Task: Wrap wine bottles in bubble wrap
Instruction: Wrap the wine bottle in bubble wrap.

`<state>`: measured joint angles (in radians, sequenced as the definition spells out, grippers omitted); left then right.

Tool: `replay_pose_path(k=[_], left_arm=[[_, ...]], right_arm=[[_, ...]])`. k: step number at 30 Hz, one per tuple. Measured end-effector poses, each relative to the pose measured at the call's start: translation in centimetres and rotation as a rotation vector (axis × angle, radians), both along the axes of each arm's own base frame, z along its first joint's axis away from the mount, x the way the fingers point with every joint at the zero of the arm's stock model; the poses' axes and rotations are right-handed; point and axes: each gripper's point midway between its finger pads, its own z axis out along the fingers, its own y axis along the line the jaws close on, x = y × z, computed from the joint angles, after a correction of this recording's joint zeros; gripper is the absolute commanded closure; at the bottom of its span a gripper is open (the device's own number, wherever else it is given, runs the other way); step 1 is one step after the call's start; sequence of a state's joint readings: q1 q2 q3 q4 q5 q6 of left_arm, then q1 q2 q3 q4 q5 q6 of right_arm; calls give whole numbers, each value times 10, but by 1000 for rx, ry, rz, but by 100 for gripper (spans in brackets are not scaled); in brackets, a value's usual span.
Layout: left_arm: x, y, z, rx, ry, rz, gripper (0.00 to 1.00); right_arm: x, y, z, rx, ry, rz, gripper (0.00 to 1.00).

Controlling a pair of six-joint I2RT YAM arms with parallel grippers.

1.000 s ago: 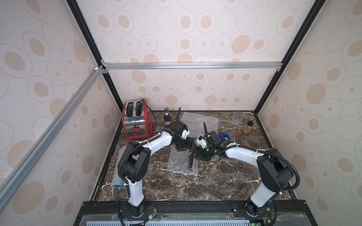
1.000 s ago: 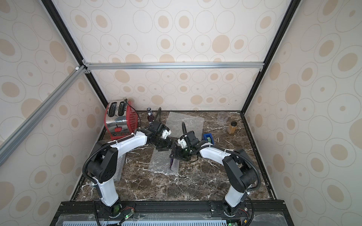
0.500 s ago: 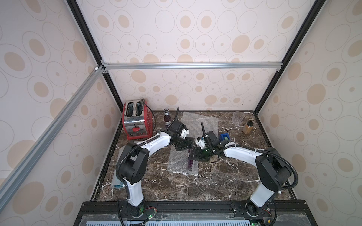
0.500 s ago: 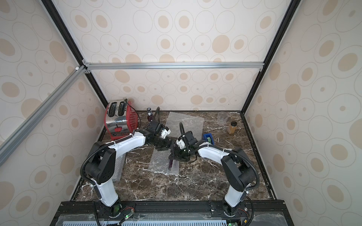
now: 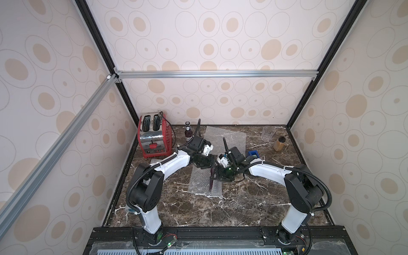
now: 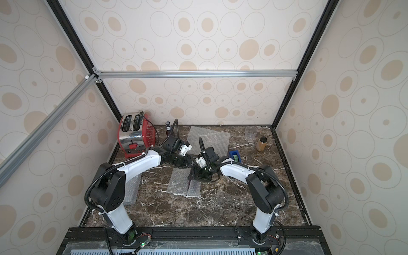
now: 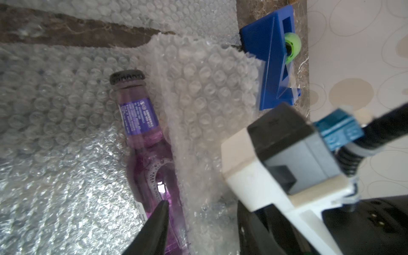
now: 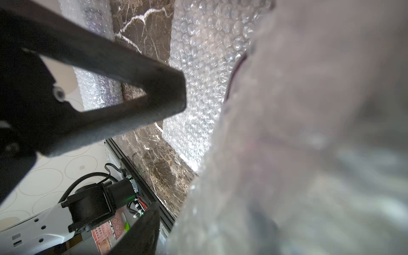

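Observation:
A purple wine bottle [image 7: 152, 159] lies on a bubble wrap sheet [image 5: 199, 183] in mid table, its dark cap pointing away from the front edge. One side of the sheet is lifted into a flap [image 7: 205, 99] along the bottle. My left gripper [image 7: 203, 220] straddles the bottle's lower body and this flap. One of its fingers [image 7: 159, 220] is over the glass, and whether the jaws grip is unclear. My right gripper [image 5: 215, 176] is at the same spot. Wrap [image 8: 287, 132] covers one of its fingers. A second wine bottle [image 5: 188, 132] stands at the back.
Another flat bubble wrap sheet [image 5: 229, 138] lies behind the arms. A blue tape dispenser [image 5: 252, 153] sits right of the grippers. A red toaster [image 5: 154, 136] stands back left; a clear cup [image 5: 267, 133] and an amber jar [image 5: 279, 143] back right. A rolled wrap bundle [image 6: 132, 189] lies left.
My left gripper's jaws narrowed over the bottle and the lifted flap. The right gripper stays in place at the flap.

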<state>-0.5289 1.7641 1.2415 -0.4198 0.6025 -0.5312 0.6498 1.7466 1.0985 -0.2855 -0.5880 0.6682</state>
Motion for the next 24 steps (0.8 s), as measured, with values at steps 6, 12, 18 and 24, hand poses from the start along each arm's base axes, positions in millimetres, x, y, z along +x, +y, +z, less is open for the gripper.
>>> replay_pose_path(k=[6, 12, 18, 24], left_arm=[[-3, 12, -14, 47, 5, 5, 28], [-5, 16, -11, 44, -28, -19, 23], [-5, 17, -11, 55, -62, -54, 22], [-5, 18, -11, 55, -60, -55, 19]], right_arm=[[-2, -1, -2, -10, 9, 1, 36], [-3, -1, -1, -9, 21, 8, 36], [-5, -1, -2, -11, 31, 17, 38], [-5, 1, 0, 2, 31, 24, 41]])
